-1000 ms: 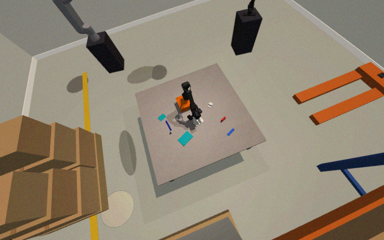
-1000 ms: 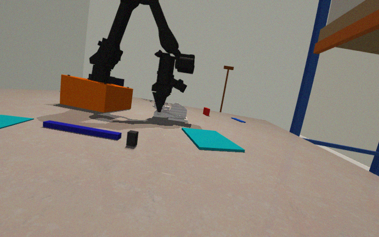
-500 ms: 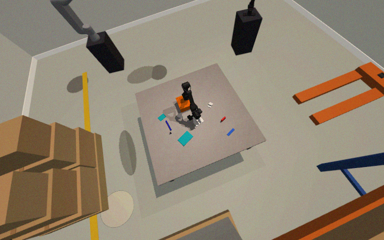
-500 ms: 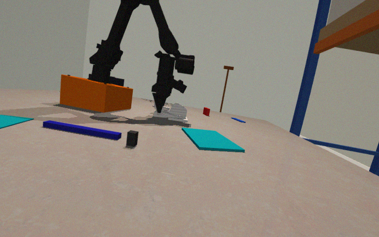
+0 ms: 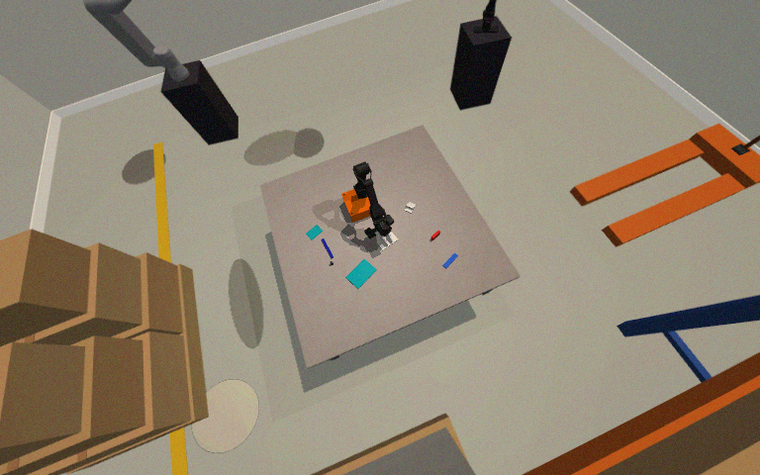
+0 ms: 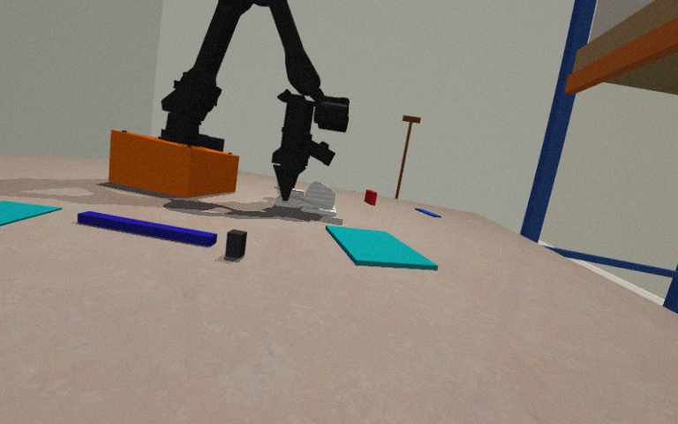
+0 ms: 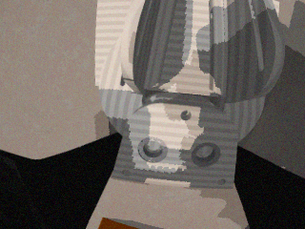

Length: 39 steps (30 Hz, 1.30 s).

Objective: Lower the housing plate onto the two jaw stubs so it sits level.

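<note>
The pale, ribbed housing plate (image 7: pixel 167 125) shows in the wrist view with two round holes or bosses and a small hole above them. My gripper (image 7: pixel 175 145) (image 6: pixel 285 199) is shut on its two sides, close above the table. Two upright curved jaws, the left jaw (image 7: pixel 159 52) and the right jaw (image 7: pixel 245 57), stand side by side just beyond the plate; one jaw (image 6: pixel 321 195) also shows in the exterior view. The plate looks roughly level. The stubs and pins are hidden under it, and I cannot tell whether it rests fully on them.
The arm's orange base (image 5: pixel 355 206) (image 6: pixel 148 165) stands behind. A small white part (image 5: pixel 410 207) and a red block (image 5: pixel 435 235) (image 6: pixel 371 197) lie to the right. Teal plates (image 5: pixel 361 274) (image 6: pixel 385 247), a dark blue bar (image 5: pixel 327 248) (image 6: pixel 146 228) and a black block (image 6: pixel 236 245) lie nearby.
</note>
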Each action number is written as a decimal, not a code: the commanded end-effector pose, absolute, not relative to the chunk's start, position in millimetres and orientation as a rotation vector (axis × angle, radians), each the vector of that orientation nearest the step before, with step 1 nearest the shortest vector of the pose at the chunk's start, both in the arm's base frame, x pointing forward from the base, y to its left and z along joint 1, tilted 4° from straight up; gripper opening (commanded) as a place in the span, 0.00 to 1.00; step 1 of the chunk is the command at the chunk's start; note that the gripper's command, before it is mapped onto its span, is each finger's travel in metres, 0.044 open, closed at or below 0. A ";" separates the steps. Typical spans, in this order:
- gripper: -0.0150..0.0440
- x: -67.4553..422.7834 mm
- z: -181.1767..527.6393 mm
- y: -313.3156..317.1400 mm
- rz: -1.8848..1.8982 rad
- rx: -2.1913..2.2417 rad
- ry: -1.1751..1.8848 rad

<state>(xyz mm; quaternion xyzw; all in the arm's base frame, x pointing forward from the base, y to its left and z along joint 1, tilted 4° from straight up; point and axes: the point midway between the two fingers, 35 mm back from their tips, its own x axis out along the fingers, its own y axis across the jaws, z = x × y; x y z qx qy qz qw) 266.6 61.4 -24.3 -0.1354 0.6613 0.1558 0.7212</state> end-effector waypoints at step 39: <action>0.85 266.5 -30.7 62.1 0.342 -0.294 1.462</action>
